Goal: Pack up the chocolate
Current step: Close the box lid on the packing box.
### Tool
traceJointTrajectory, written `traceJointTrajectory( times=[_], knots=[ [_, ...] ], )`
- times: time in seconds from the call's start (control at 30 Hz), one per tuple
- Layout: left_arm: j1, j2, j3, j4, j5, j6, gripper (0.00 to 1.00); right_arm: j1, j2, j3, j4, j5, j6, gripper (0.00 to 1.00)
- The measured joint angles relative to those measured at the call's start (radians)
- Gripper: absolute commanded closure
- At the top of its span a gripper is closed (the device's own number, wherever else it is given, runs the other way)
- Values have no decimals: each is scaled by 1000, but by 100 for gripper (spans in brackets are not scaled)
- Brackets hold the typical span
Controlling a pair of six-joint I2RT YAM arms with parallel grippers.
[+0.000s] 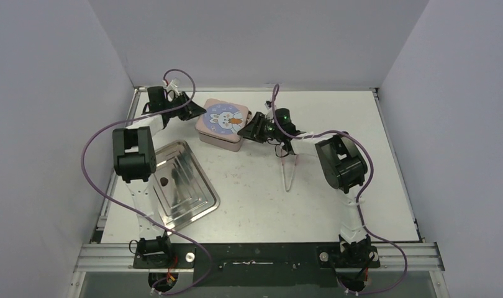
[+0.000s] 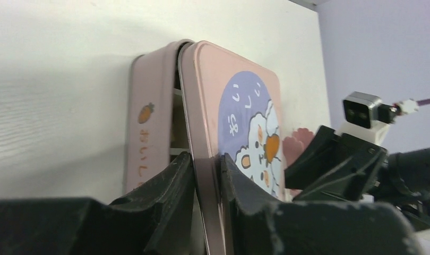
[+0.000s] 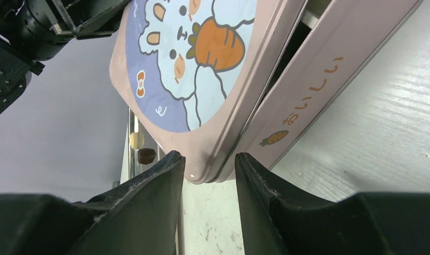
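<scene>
A pink square tin [image 1: 223, 124] with a rabbit-picture lid [image 2: 239, 95] sits at the back of the table. The lid stands slightly ajar above the base [image 2: 149, 122]. My left gripper [image 2: 205, 156] is shut on the lid's rim at the tin's left side [image 1: 196, 113]. My right gripper [image 3: 208, 154] is open at the tin's opposite corner [image 1: 246, 131]. A dark brown chocolate [image 1: 164, 182] lies in the silver tray [image 1: 202, 208]. The right wrist view shows it [image 3: 146, 155] beside a cream piece [image 3: 135, 139]. The tin's inside is partly hidden.
The stepped metal tray sits front left, next to the left arm's upper link [image 1: 134, 152]. A thin pale V-shaped thing [image 1: 290, 177] lies on the table by the right arm. Grey walls close in the table on the left, right and back.
</scene>
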Motion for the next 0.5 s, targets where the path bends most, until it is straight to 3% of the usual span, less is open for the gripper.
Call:
traceJointTrajectory(
  times=[0.3, 0.5],
  knots=[
    [2, 55, 55, -98, -107, 154, 65, 10, 0, 0, -56, 41, -31, 58],
    [-5, 58, 104, -183, -166, 250, 63, 8, 0, 0, -105, 87, -55, 59]
  ],
)
